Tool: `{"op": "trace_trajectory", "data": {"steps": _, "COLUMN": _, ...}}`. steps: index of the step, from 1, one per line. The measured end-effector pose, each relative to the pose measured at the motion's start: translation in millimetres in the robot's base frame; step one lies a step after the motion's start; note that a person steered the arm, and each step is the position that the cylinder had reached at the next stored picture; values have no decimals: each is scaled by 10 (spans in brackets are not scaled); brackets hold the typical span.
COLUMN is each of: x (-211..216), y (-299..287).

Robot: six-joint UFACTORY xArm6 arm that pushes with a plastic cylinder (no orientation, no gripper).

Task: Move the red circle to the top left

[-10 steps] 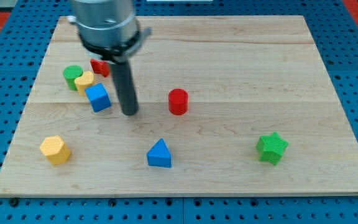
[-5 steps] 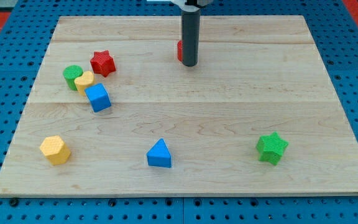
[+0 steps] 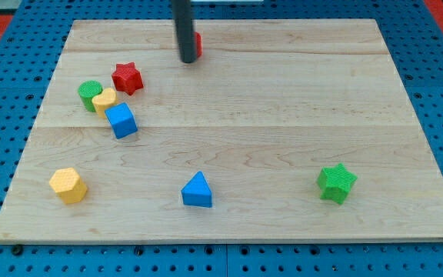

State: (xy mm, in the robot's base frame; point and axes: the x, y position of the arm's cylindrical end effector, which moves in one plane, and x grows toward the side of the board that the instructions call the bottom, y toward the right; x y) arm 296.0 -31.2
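Note:
The red circle [image 3: 198,45] sits near the view's top, a little left of centre on the wooden board [image 3: 298,115]. Only a sliver of it shows, on the right side of my dark rod. My tip [image 3: 188,61] rests on the board touching the circle's left and lower side, hiding most of it.
A red star [image 3: 127,78], a green circle [image 3: 89,95], a yellow heart [image 3: 104,101] and a blue cube [image 3: 121,121] cluster at the left. A yellow hexagon [image 3: 68,185] is at the bottom left, a blue triangle [image 3: 198,190] at the bottom centre, a green star [image 3: 336,183] at the bottom right.
The red circle has gone from the board's middle up to the top, then leftward along it. My tip moved from beside the blue cube to the circle at the top.

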Motion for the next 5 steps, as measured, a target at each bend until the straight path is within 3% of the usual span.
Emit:
{"op": "trace_trajectory", "data": {"steps": 1, "x": -195, "y": 333}}
{"op": "trace_trajectory", "data": {"steps": 2, "x": -429, "y": -45}}
{"op": "trace_trajectory", "data": {"steps": 3, "x": -422, "y": -647}}
{"op": "trace_trajectory", "data": {"steps": 4, "x": -326, "y": -288}}
{"op": "trace_trajectory", "data": {"steps": 5, "x": -109, "y": -339}}
